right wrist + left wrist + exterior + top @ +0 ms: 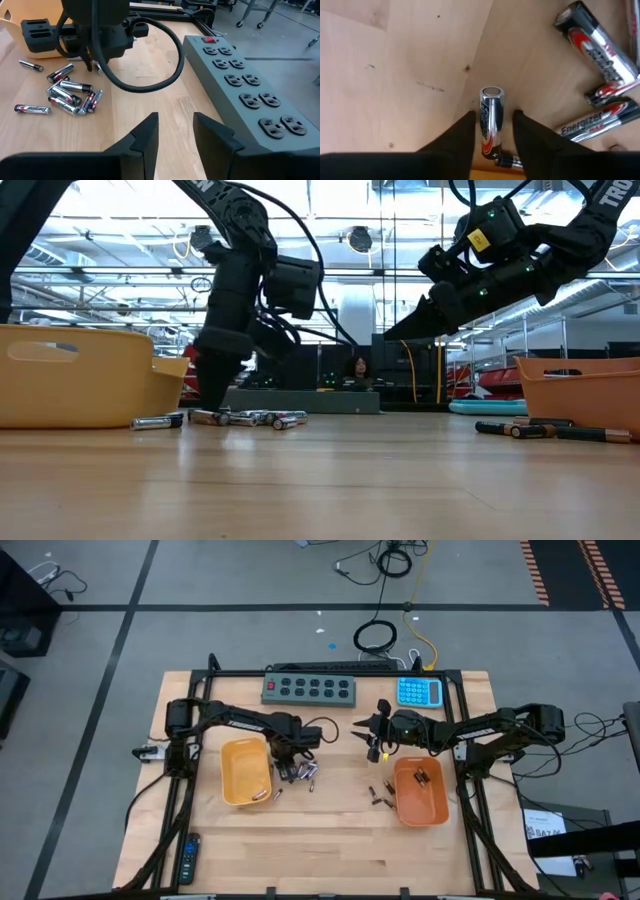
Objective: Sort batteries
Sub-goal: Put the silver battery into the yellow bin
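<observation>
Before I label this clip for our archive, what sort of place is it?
Probably a robotics lab or workshop in a large industrial hall. A wooden table stands on a taped grey floor, ceiling trusses show behind, and a power strip lies on the table.
</observation>
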Available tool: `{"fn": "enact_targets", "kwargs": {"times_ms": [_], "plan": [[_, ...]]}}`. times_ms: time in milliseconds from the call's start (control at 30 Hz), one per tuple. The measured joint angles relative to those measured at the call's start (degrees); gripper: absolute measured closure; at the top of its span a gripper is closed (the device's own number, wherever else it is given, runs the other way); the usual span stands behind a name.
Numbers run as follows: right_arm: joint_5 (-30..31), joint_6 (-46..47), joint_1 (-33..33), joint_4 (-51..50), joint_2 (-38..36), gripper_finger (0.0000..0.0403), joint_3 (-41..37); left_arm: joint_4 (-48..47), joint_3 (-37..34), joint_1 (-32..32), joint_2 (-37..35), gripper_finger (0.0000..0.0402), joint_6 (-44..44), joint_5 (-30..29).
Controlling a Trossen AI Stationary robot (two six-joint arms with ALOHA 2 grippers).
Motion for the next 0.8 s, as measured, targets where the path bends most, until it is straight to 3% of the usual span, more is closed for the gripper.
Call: {"fn": "enact_targets", "kwargs": {"times_ms": [133,333,533,667,800], "plan": [[0.0,0.0,0.0,0.3,0.0,0.0289,0.0,0.7,-0.2,0.1,0.0,0.0360,2.4,-0.4],[0.0,0.0,0.0,0.3,0.0,0.0289,0.0,-3.2,3.3,-1.0,-0.3,0.0360,3.3,-2.6],[0.0,0.0,0.0,0.2,0.0,0.0289,0.0,-10.2,6.9,-3.2,-7.7,0.0360,-3.3,-4.9],[0.0,0.3,0.0,-0.1,0.0,0.0289,0.0,-13.8,5.5,-6.0,-13.8,0.0360,-10.0,0.0],[0.0,0.3,0.3,-0.1,0.0,0.0289,0.0,-13.7,-1.9,-8.6,-16.8,0.0360,-14.0,1.3]]}}
